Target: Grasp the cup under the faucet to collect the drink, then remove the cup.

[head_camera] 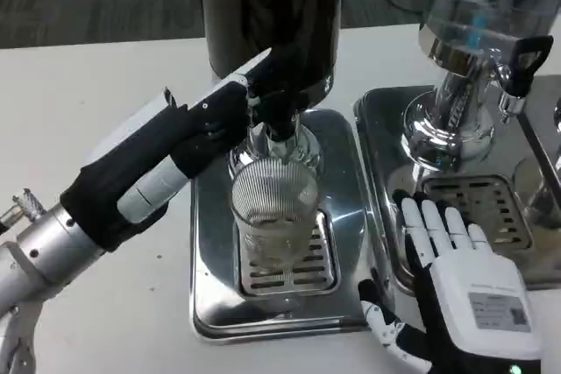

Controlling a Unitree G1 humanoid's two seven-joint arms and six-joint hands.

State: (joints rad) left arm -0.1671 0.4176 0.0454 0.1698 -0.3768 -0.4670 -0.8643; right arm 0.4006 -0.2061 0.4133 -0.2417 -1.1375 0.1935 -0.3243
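- While the cup (276,221) is standing upright on the grate (289,273) of the left tray (210,243), the left robot hand (215,120) is reaching up to the tap (276,116) above it.
- The cup is clear and ribbed, sitting directly under the tap of the dark dispenser (272,15), its long axis running straight up.
- The cup appears to be empty; whether drink is flowing cannot be told.
- The left robot hand is coming in from the lower left, its fingers lying against the tap area; whether they are gripping the lever cannot be told.
- The right robot hand (456,278) is resting low on the right, its fingers spread and holding nothing, lying over the edge of the second tray (386,129).
- The cup is lying to the left of the right robot hand, near it, with the raised rims of both trays between them.
- That right robot hand is judged the nearer one for the grasp, since the left one is busy above.
- A sideways reach to the left, with fingers wrapping the upright cup wall, is what the coming move seems to call for.
- Open room is lying toward the viewer, across the tray's front lip and onto the white table (105,67).
- Room is tight above, where the tap is hanging close over the cup's rim.
- A second, silver dispenser (473,59) is crowding the right side.
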